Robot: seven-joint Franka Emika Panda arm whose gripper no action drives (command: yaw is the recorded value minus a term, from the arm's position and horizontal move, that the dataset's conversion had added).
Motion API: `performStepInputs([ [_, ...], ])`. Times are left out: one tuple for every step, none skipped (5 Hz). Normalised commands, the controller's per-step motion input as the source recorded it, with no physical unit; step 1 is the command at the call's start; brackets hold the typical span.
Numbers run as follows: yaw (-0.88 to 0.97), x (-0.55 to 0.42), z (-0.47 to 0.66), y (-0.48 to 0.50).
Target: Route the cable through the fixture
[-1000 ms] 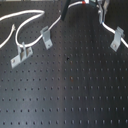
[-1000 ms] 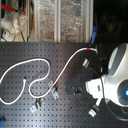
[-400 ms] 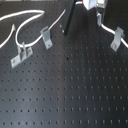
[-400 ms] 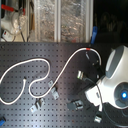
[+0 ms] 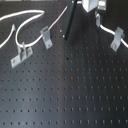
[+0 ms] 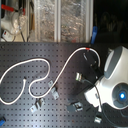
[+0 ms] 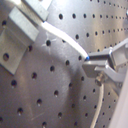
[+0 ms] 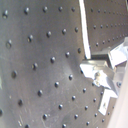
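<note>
The white cable (image 5: 25, 19) loops across the board at the first exterior view's left. In the second exterior view the cable (image 6: 35, 64) runs up to its red band (image 6: 89, 48), then down to my gripper (image 6: 93, 62). My gripper (image 5: 97, 20) hangs at the board's far edge, shut on the cable, and a short white stretch trails from it toward the fixture (image 5: 117, 38), a narrow slanted light-grey strip. In the first wrist view the cable (image 7: 65, 37) enters between the fingers of the gripper (image 7: 95, 65). The cable (image 8: 85, 25) and gripper (image 8: 97, 75) also show in the second wrist view.
A wide flat-based clip (image 5: 22, 54) and a squat darker bracket (image 5: 46, 36) stand near the cable's loops. A black part of the arm hangs beside the gripper. A grey metal clip (image 7: 15, 35) lies close in the first wrist view. Clear bins (image 6: 60, 20) stand behind the board.
The arm has shifted slightly with the cable end. The red band sits in about the same place in the second exterior view. The loops and clips have not moved.
</note>
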Motion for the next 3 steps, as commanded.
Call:
performStepInputs([
  [-0.14, 0.027, 0.0, 0.122],
  [-0.07, -0.019, 0.0, 0.027],
  [-0.21, 0.099, 0.0, 0.211],
])
